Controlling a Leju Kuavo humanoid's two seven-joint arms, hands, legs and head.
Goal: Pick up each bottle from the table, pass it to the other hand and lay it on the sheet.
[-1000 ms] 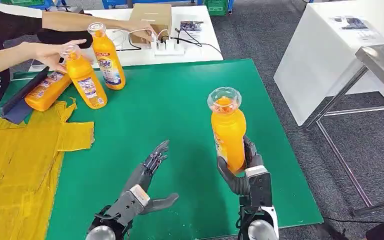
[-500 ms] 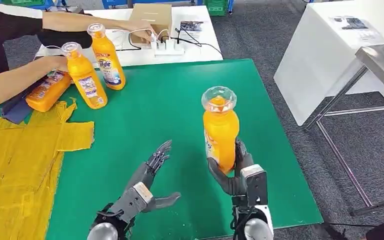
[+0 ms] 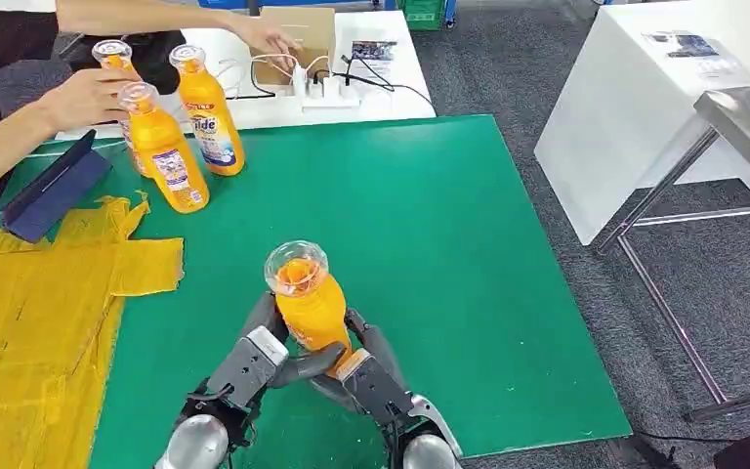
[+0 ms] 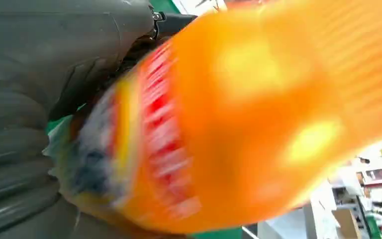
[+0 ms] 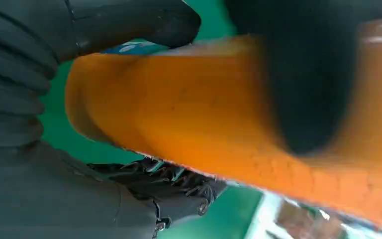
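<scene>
Over the near edge of the green counter (image 3: 430, 215), the orange bottle (image 3: 312, 303) stands upright between both hands: handover point. Right hand (image 3: 366, 363) grips the lower body; left hand (image 3: 269, 347) is still open against the opposite side, so only the right appears clamped. Bottle is smooth glossy plastic with a clear domed cap. Yellow crinkled sheet (image 3: 39, 313) lies on the left, so the left hand suits the placing.

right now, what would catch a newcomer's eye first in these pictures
The orange bottle stands out first, held upright between the left hand and the right hand over the near edge of the green table. Next come three more orange bottles at the far left corner, where a person's hand touches one. A crumpled yellow sheet covers the table's left side.
</scene>
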